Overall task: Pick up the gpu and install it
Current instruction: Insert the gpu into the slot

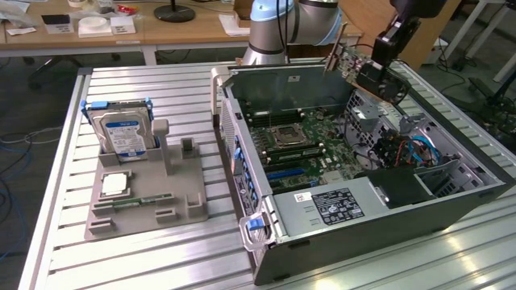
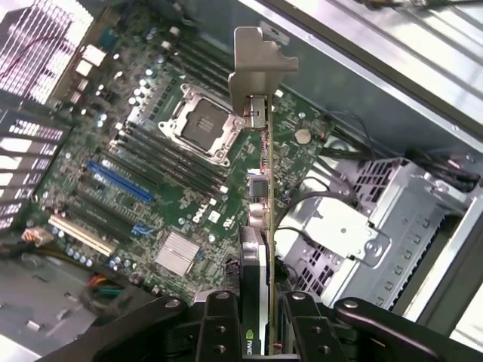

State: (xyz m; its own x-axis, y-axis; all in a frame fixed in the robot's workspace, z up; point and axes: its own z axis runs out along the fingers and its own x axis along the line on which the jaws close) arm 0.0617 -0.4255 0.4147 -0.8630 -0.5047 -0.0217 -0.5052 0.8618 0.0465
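Step in hand: carry. The card is lifted but not yet seated. The black gripper's (image 2: 262,323) jaws are narrowed onto the gpu (image 2: 262,188), a thin dark circuit card with a silver end bracket. It hangs edge-on above the open dark grey computer case (image 1: 363,223), over the case's green motherboard (image 2: 219,204). Seating probably calls for lining the card's edge up with a slot.

Open computer case (image 1: 363,241) on slatted metal table (image 1: 161,260), silver hard drive (image 1: 122,134) upright in grey holder (image 1: 185,181), motherboard (image 2: 215,219) inside.
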